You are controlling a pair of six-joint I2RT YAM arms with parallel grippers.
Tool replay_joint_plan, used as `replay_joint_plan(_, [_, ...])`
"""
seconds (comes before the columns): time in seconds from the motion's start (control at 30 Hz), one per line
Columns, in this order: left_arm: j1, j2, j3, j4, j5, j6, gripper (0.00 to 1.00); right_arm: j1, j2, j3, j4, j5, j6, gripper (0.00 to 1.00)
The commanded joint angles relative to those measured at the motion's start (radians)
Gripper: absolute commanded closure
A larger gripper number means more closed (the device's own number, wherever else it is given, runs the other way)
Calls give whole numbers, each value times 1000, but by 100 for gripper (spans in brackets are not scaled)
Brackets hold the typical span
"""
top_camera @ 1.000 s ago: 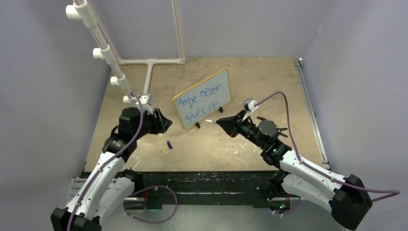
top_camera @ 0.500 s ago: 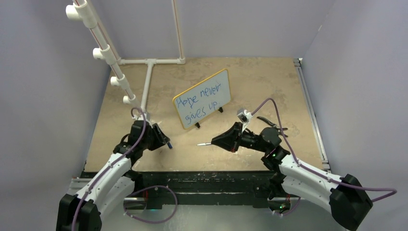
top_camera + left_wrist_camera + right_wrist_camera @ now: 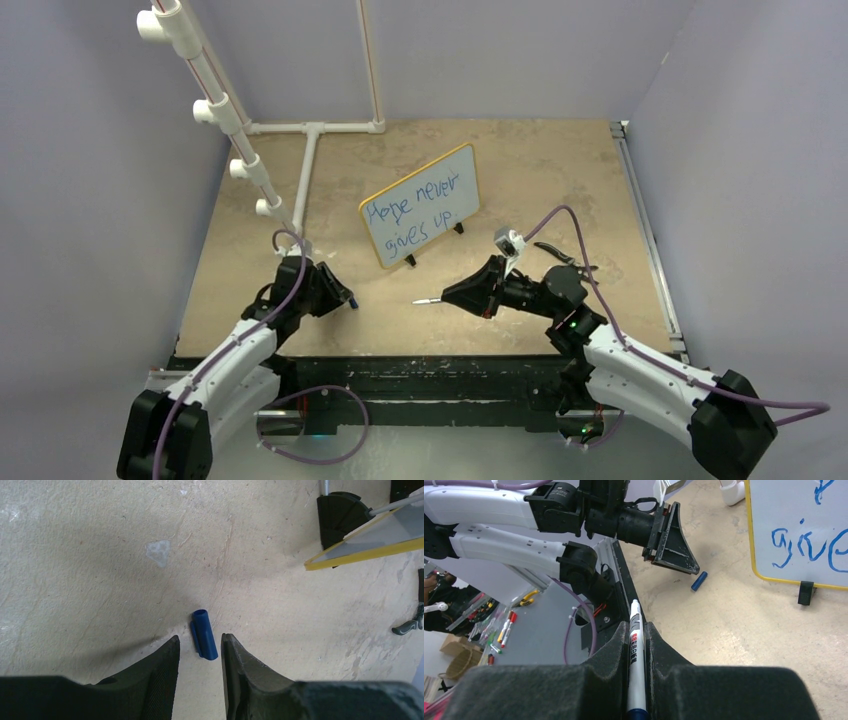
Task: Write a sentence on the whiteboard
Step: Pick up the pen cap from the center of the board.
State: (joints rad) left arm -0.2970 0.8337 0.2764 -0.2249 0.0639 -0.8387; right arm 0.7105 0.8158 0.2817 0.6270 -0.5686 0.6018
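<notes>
Whiteboard stands at mid-table on its black feet, and you can read the sentence "Hope never gives up." in blue on it. Your right gripper is clamped on the marker, well apart from the board. Your left gripper has its jaws apart, with the blue cap lying between them.

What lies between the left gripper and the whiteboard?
Only the blue marker cap, just ahead of the left gripper; the rest up to the whiteboard is bare table, seen in the left wrist view.
</notes>
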Motion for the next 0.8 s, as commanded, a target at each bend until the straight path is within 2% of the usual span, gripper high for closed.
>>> replay_joint_plan(0.0, [-10, 41, -5, 67, -19, -16, 65, -2, -9, 4, -1, 11, -23, 100])
replay_joint_plan(0.23, [-51, 115, 16, 99, -7, -5, 65, -3, -19, -8, -2, 29, -21, 100])
replay_joint_plan(0.4, [-166, 187, 53, 105, -61, 8, 65, -2, -33, -16, -1, 39, -17, 100])
replay_joint_plan(0.53, [-210, 254, 76, 134, -61, 45, 65, -2, -39, -21, -9, 45, -17, 100])
replay_joint_plan(0.77, [-297, 305, 133, 9, -195, 132, 67, -3, -36, -24, -11, 58, -21, 100])
